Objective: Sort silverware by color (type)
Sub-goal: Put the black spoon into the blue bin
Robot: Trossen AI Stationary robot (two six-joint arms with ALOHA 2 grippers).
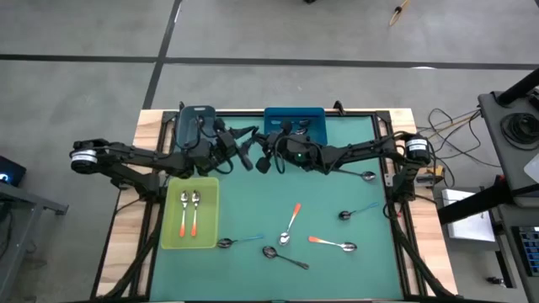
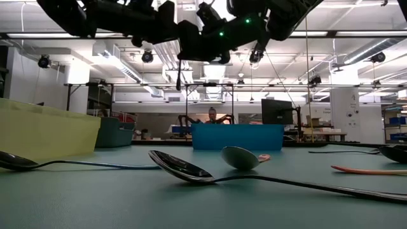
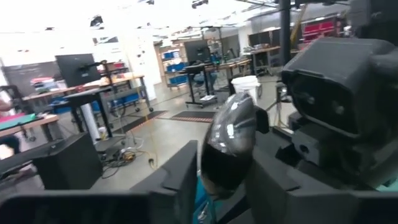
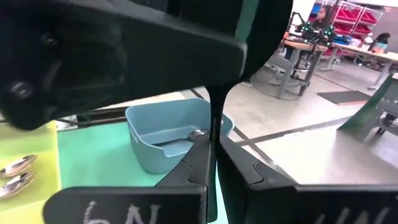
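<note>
Both grippers meet above the table's far middle, left gripper (image 1: 245,155) and right gripper (image 1: 264,162), the left still closing around one dark metal spoon, the right shut on it. Its shiny bowl (image 3: 231,134) shows in the left wrist view and its thin handle (image 4: 214,118) in the right wrist view. Two orange-handled spoons (image 1: 189,214) lie in the yellow-green tray (image 1: 210,236). Loose on the mat lie orange-handled spoons (image 1: 291,222) (image 1: 331,243), light-blue-handled spoons (image 1: 240,242) (image 1: 358,210) and dark ones (image 1: 285,257) (image 1: 368,176). My left gripper is still closing on the dark spoon between its two fingers (image 3: 180,180) just behind the bowl (image 3: 217,177), which sticks out past the fingertips; the spoon is lifted clear of the table. My right gripper has the spoon's thin handle (image 4: 214,134) between its two fingers (image 4: 196,165), which lie across it. The handle's far end hangs in view below the grippers.
A grey-blue bin (image 1: 195,126) and a blue bin (image 1: 295,120) stand at the table's far edge, close behind the two grippers. The yellow-green tray sits at the near left. Bare green mat (image 1: 253,198) lies below the grippers.
</note>
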